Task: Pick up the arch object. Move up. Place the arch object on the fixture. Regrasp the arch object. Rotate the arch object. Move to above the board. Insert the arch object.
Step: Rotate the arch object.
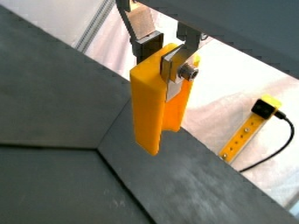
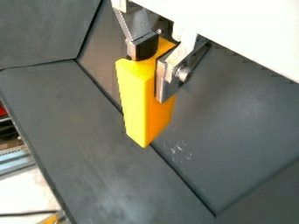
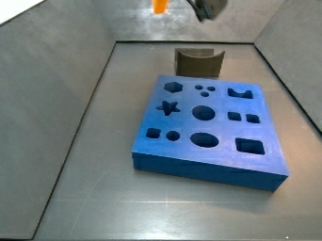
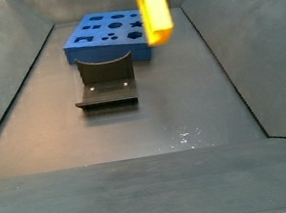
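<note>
The gripper (image 1: 163,59) is shut on the upper end of the arch object (image 1: 152,109), a yellow-orange oblong block hanging lengthwise below the fingers (image 2: 176,74). It hangs high in the air, well clear of the dark floor. In a side view the arch object (image 4: 155,11) hangs to the right of the fixture (image 4: 106,84), and the blue board (image 4: 105,33) lies beyond. In a side view only the lower tip of the arch object (image 3: 161,6) shows at the top edge, behind the fixture (image 3: 198,62) and the board (image 3: 208,127). The fixture's notch is empty.
Sloping dark grey walls (image 4: 232,55) enclose the floor on all sides. Outside the enclosure lie a yellow plug with a black cable (image 1: 267,108) and a yellow strip. The board's shaped holes (image 3: 204,113) are all empty.
</note>
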